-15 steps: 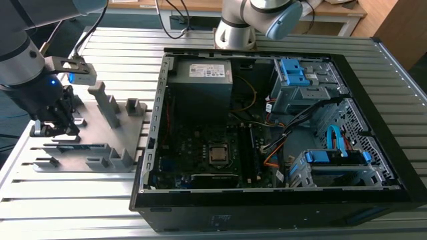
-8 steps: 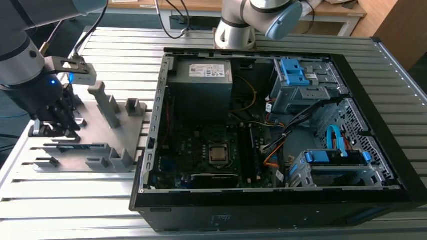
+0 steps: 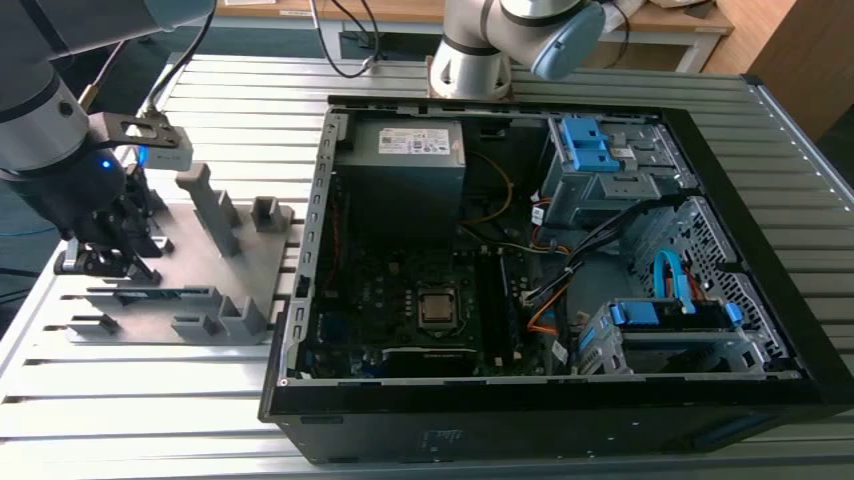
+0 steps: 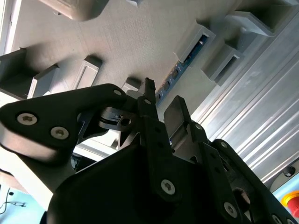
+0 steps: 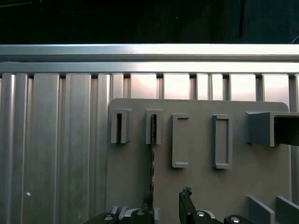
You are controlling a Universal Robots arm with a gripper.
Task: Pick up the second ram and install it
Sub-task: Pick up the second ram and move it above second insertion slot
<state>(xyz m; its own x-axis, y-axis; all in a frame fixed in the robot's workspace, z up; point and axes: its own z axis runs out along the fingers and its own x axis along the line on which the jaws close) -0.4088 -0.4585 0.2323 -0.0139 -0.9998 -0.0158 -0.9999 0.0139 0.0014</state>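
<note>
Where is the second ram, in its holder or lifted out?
In the holder. In the first wrist view the second ram stands on edge, its end in a grey holder block; the gripper hovers open.

A: Exterior view?
B: High, looking steeply down on the open computer case (image 3: 534, 425) and holder plate (image 3: 180, 268) on the table (image 3: 134, 400).
A: Both wrist views?
B: Close above that same plate, past the pincer (image 4: 162, 95).

The second ram (image 5: 153, 156) stood on edge in the grey holder plate (image 5: 196, 182), just ahead of the gripper (image 5: 167, 205), fingers apart.
</note>
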